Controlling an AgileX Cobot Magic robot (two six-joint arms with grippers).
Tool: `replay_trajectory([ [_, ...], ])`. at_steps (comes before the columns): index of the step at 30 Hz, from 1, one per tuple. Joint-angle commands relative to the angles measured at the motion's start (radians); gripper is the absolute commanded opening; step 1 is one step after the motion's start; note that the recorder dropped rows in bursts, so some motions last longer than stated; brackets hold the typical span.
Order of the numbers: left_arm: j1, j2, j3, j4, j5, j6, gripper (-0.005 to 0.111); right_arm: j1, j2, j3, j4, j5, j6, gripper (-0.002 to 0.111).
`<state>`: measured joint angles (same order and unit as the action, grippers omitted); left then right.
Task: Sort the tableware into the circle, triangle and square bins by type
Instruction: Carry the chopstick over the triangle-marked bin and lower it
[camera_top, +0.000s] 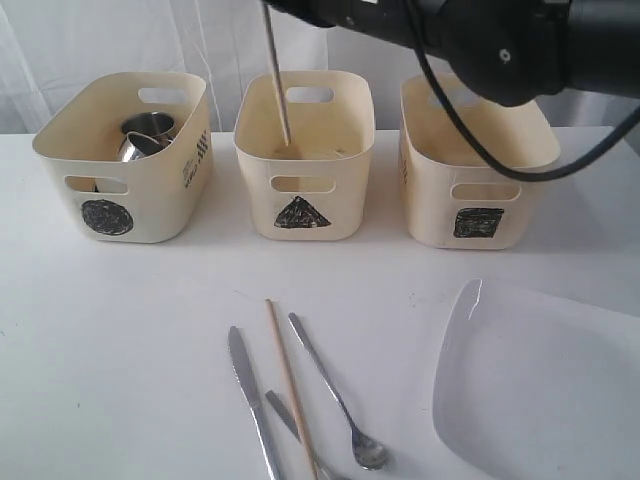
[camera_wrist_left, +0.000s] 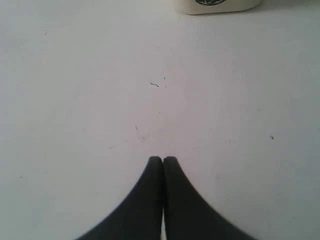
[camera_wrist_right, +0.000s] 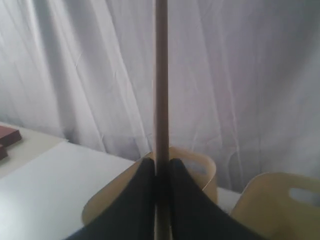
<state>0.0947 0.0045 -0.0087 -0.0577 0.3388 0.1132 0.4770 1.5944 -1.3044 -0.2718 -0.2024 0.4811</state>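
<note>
Upper middle of the exterior view: the right tool (camera_wrist_right: 161, 162) is clenched on the held chopstick (camera_top: 277, 80). The stick is near upright, with its lower tip down inside the triangle bin (camera_top: 340, 205). The tool itself is out of the exterior view; only the right arm (camera_top: 480, 40) crosses the top edge.

The left tool (camera_wrist_left: 162, 161) is pressed shut on nothing, over bare worktop (camera_top: 120, 340).

Step in hand, as I judge it: dropping this chopstick into the triangle bin. The release is not yet done.

- Circle bin (camera_top: 150, 215), left: holds steel mugs (camera_top: 148, 130).
- Square bin (camera_top: 440, 200), right: contents not visible.
- Lower middle of the worktop: second chopstick (camera_top: 290, 385) between knife (camera_top: 250, 395) and spoon (camera_top: 335, 395). One more small utensil sits under it, type unclear.
- Lower right: white plate (camera_top: 540, 390), cut off by the frame.

Next move: let go of the stick so it falls in, then lift clear of the rim. After that, the second chopstick calls for a thin pinch flat on the worktop, and with the cutlery lying just beside it there is a risk of nudging it.
</note>
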Motion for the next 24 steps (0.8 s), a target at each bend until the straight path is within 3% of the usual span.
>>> replay_trajectory([
  [1,0.002,-0.005,0.009,-0.001,0.013,-0.002,0.000,-0.085,0.058,-0.001,0.031,-0.199,-0.015,0.000],
  [7,0.002,-0.005,0.009,-0.001,0.013,-0.002,0.000,-0.120,0.165,-0.001,0.135,-0.308,-0.101,0.000],
  [10,0.002,-0.005,0.009,-0.001,0.013,-0.002,0.000,-0.128,0.241,-0.001,0.190,-0.444,-0.180,0.000],
  [15,0.002,-0.005,0.009,-0.001,0.013,-0.002,0.000,-0.128,0.358,-0.012,0.459,-0.607,-0.368,0.001],
  [18,0.002,-0.005,0.009,-0.001,0.013,-0.002,0.000,-0.131,0.422,-0.040,0.545,-0.607,-0.481,0.009],
  [24,0.002,-0.005,0.009,-0.001,0.013,-0.002,0.000,-0.141,0.504,-0.130,0.404,-0.497,-0.481,0.035],
])
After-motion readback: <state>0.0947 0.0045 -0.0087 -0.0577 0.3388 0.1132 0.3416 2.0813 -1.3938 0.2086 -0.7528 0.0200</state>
